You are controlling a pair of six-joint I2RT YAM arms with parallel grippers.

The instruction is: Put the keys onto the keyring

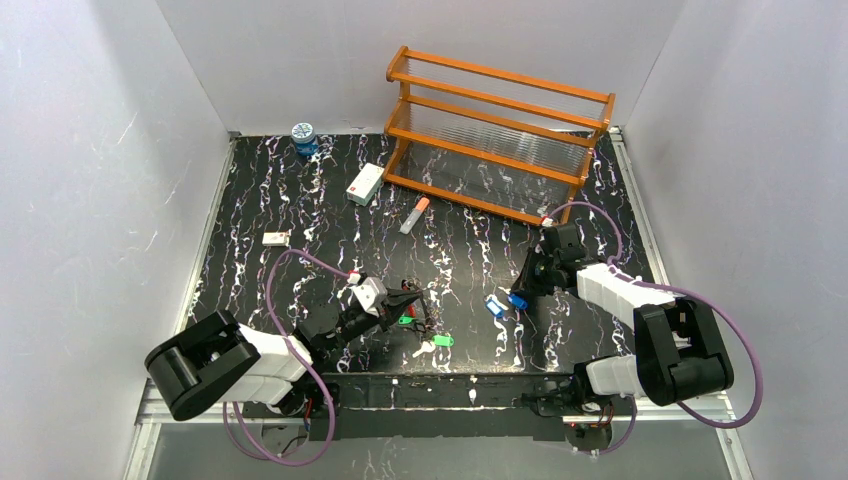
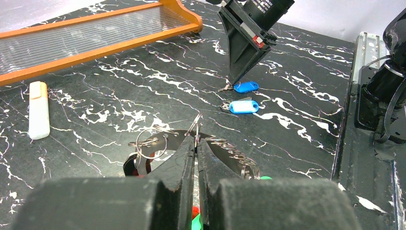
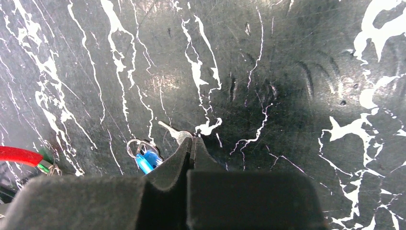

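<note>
1. green keys (image 1: 437, 342): nearest you, at 6 o'clock on the table (image 1: 470, 250). One lies loose. Another shows green just under the left gripper (image 2: 196, 141). They look light, flat and stiff. The plastic head is the broadest hold, but the hole is probably there, so a pinch on the blade should leave it free.

2. keyring (image 2: 229, 146): at 7 o'clock, just past the loose green key. The left jaws are closed on its thin wire. Expect it to be springy and slick, and apt to swivel in a pinch. You cannot make out where it opens.

3. blue keys (image 2: 243, 106): two at 4 o'clock, well apart from the keyring. The right gripper (image 2: 234, 79) stands on the farther one, jaws shut, apparently on its blade. Thin metal lying flat on a hard top is likely to slip or pivot as you lift.

4. tube (image 1: 414, 215) at 12 o'clock and rack (image 1: 500, 130) at 1 o'clock: not wanted.

5. Views:
- The left wrist alone shows the wire pinched between its fingers and small split rings beside it.
- The right wrist alone shows the blade meeting the fingertips, with a red stretch of keyring at 9 o'clock.
- Only the top view shows the loose green key and the overall spacing.
</note>
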